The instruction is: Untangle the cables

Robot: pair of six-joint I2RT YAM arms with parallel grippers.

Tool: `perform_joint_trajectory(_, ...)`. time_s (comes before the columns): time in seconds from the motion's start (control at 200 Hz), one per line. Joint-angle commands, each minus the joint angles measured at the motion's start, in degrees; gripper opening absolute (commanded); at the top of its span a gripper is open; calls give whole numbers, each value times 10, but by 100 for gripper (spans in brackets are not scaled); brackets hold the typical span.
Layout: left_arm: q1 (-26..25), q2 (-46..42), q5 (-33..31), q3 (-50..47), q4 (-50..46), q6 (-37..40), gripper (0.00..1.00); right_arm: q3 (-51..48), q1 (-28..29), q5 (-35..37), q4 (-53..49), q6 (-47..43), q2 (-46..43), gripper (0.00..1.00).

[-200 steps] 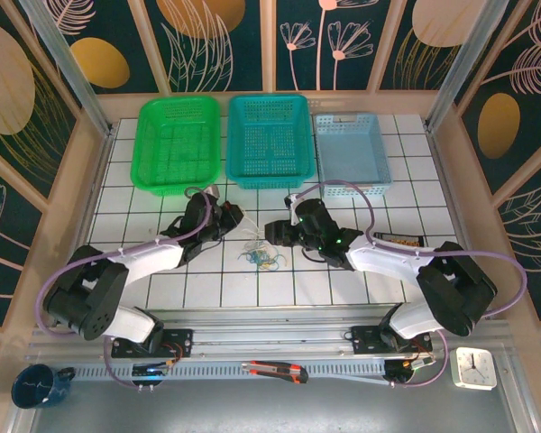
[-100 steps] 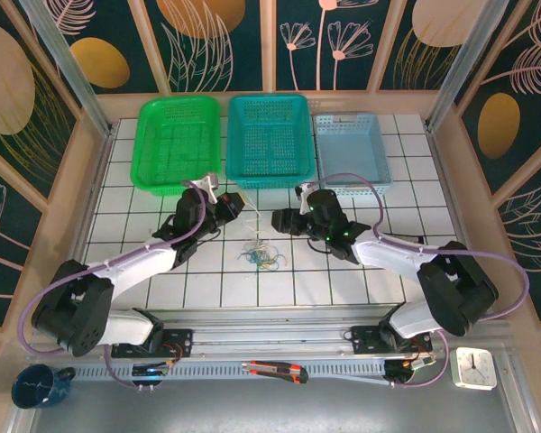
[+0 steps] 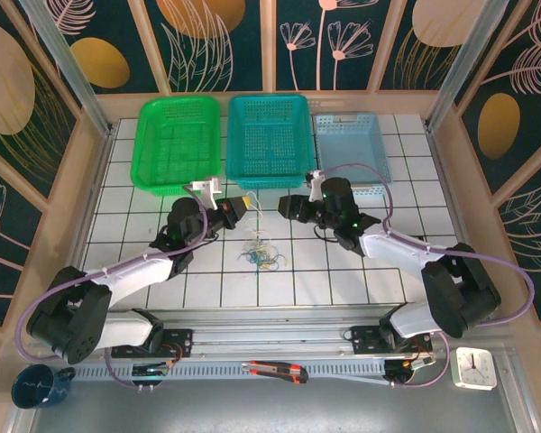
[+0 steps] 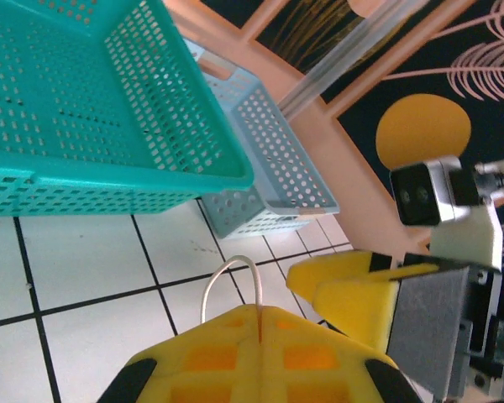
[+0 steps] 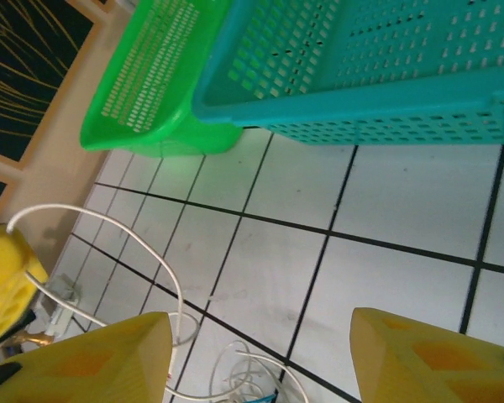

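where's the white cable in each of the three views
top external: white cable runs from the left hand down toward the tangle, mid-table
left wrist: white cable loops out of the shut left hand, bottom centre
right wrist: white cable arcs across the lower left
shared landmark: teal basket

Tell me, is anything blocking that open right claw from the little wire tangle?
Nothing visible does. The right gripper hangs open near the cables, bare tile between them. The left gripper, shut on one pale strand, sits off to the side.
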Motion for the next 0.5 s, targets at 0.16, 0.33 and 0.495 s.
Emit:
perform_joint_trajectory(0.16,-4,4,75,-14,99,50,0,41,0,-84,33,-15,14,59)
perform_joint_trajectory(0.33,-5,14,88,-4,101,46,0,56,7,-97,42,-20,39,60)
perform_joint_trajectory(0.495,-7,14,90,-1,103,44,0,72,20,-100,49,-24,68,61)
